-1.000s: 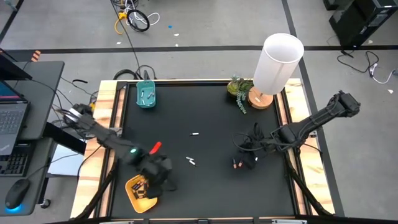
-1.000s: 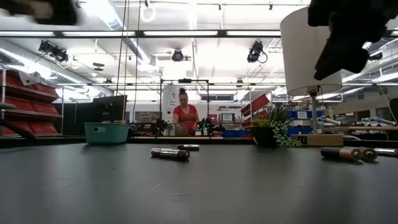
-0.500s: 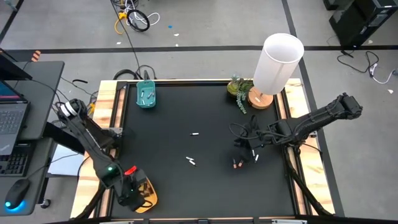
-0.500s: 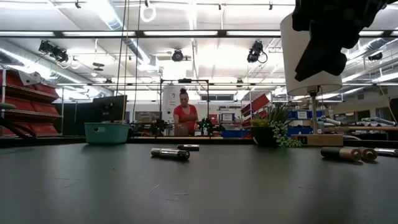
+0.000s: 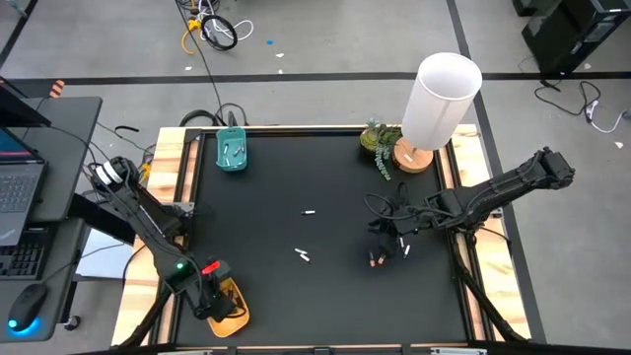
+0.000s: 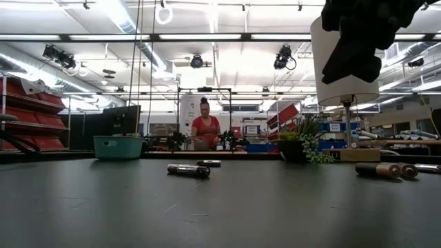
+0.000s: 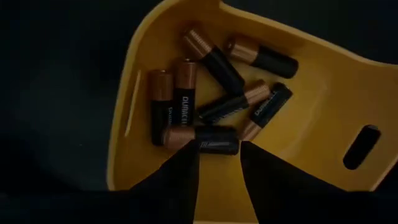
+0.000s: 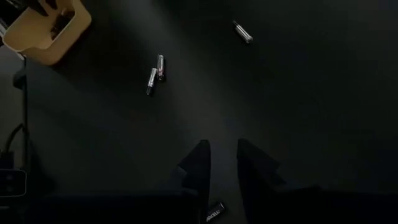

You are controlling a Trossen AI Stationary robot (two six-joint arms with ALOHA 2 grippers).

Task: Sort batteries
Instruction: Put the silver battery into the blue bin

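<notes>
black table, trays, loose batteries, lamp

You have seven dark batteries with copper ends lying jumbled in the yellow tray, some side by side, some crossing at angles. Out on the black worktop, one pale battery lies alone near the middle, and a pair lies close together nearer the front edge. Two more, dark with red-orange ends, lie just beside each other on the right, with a pale one near them. Several pale batteries rest in the teal tray.
</notes>
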